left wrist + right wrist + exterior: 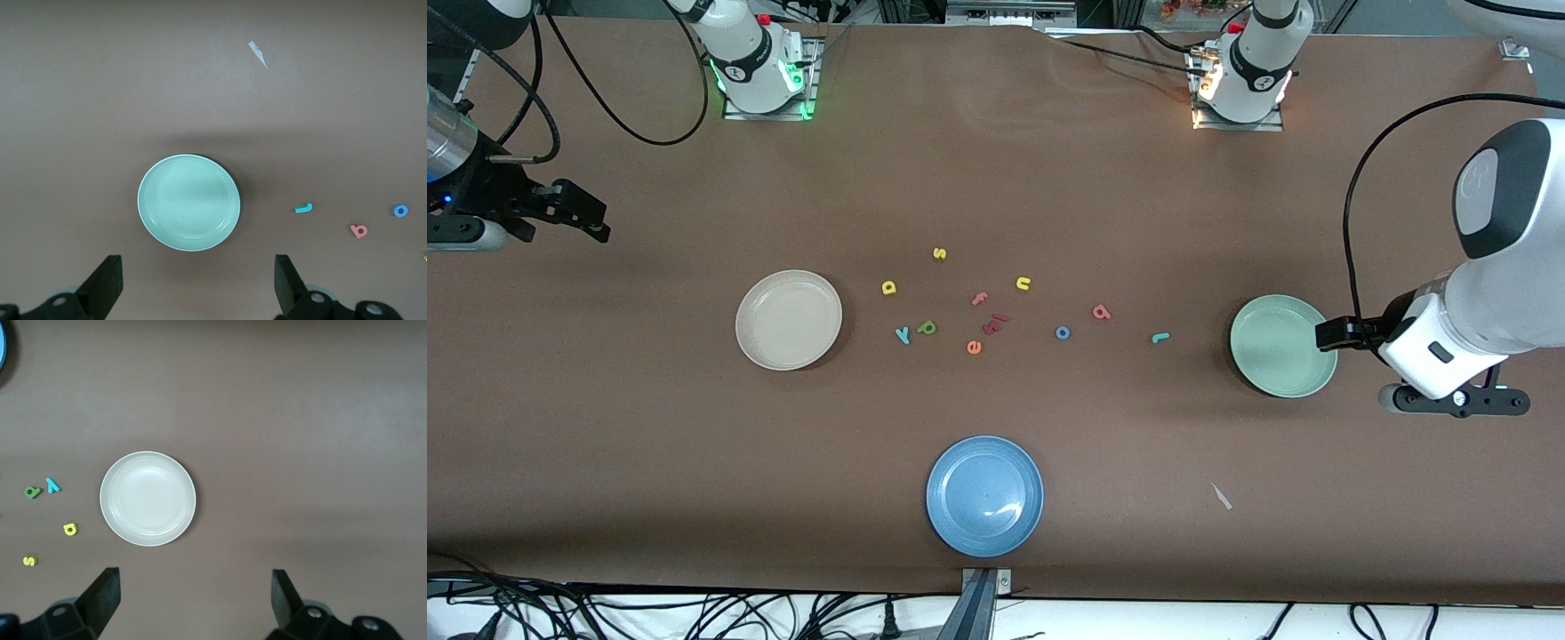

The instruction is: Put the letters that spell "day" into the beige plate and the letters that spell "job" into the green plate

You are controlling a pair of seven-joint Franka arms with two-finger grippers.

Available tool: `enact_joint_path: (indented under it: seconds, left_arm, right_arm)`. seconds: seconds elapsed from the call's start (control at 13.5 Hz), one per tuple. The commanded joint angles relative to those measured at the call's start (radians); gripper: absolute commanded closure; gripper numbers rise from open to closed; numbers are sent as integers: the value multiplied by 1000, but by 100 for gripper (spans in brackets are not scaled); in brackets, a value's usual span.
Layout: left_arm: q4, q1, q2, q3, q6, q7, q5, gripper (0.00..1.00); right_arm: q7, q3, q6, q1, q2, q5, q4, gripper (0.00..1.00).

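Brown matte cloth covers the table (996, 160), and three round smooth plates with raised rims lie on it: one beige plate (788, 319), one green plate (1282, 345), one blue plate (984, 495). All three hold nothing.

Between the beige and green plates lie small flat foam letters. The yellow d (888, 287), the green a (927, 327) and the teal y (903, 335) are grouped just beside the beige plate; the y leans, its stem slanting toward that plate. The red b (1102, 311) and the blue o (1063, 332), a ring shape, lie well apart from the green plate. The teal j (1160, 337), a hook, lies with its long axis along the table's length, nearest to the green plate. Also there are a yellow s (939, 253), a yellow n (1024, 284), a pink f (979, 299) and an orange e (974, 347).

The left gripper (198, 283) hangs beside the green plate, fingers (105, 283) spread wide, holding nothing; the plate shows just past the fingertips. The right gripper (193, 600) hangs high at the right arm's end of the table, also wide open and empty, the beige plate past its fingertips (103, 597).
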Motion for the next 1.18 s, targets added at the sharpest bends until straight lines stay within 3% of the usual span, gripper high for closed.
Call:
enact_joint_path:
  seconds: [0.0, 1.11]
  left_arm:
    - [-10, -4, -14, 11, 6, 7, -23, 0]
    - [-11, 1, -14, 11, 6, 9, -23, 0]
  right_arm:
    - [25, 0, -18, 2, 7, 5, 25, 0]
    - [25, 11, -23, 18, 5, 5, 25, 0]
